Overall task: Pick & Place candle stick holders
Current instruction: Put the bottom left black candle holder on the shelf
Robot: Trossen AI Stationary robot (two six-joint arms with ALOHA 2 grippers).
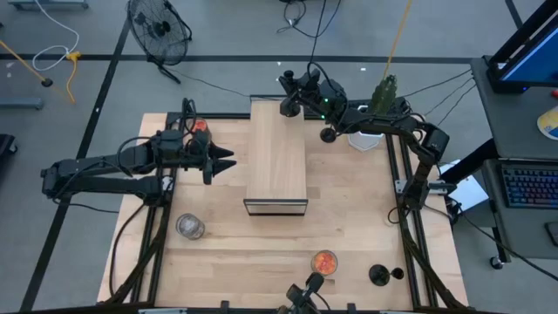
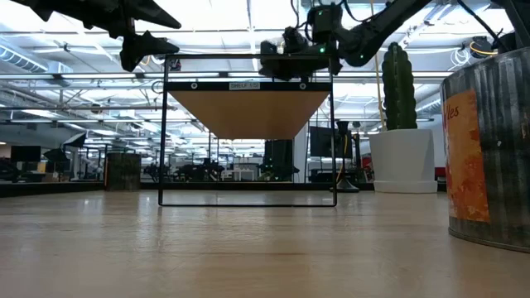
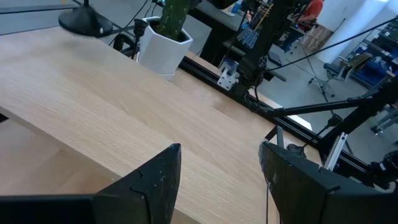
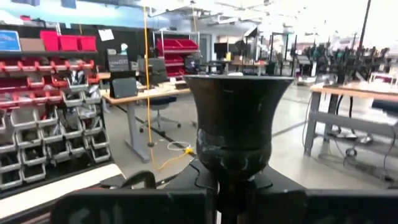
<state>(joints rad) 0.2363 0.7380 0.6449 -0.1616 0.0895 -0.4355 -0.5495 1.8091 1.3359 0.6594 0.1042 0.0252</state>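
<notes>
High view: right gripper (image 1: 289,94) is at the far end of the wooden box (image 1: 275,161), holding a black holder (image 1: 287,108) over or just at the box's far edge; can't tell if it's touching the top. Left gripper (image 1: 225,163) hangs beside the box's left side, fingers spread, nothing in them. An orange cup (image 1: 200,127) sits behind the left arm. Clear cup (image 1: 190,227) is near the front-left, a second orange cup (image 1: 324,262) front-centre, and another black holder (image 1: 379,276) front-right, lying apart on the table (image 1: 261,253). Cactus pot (image 1: 366,138) is by the right arm.

Low view: box shows as a raised shelf; right gripper sits just above its top, w/ the cactus to its right. An orange cup fills the near right edge.

Left wrist view: left fingers (image 3: 158,180) wide apart over the box top, empty. Cactus pot and a black base are at the far end.

Right wrist view: right claw is pinched on the black holder's thin stem, just below the bowl. Holder stands upright, long axis vertical, flared mouth pointing up.

Judgement: step in hand is placing this holder on the box. Next move calls for lowering straight down, keeping the stem vertical, base flat on wood before letting go.
</notes>
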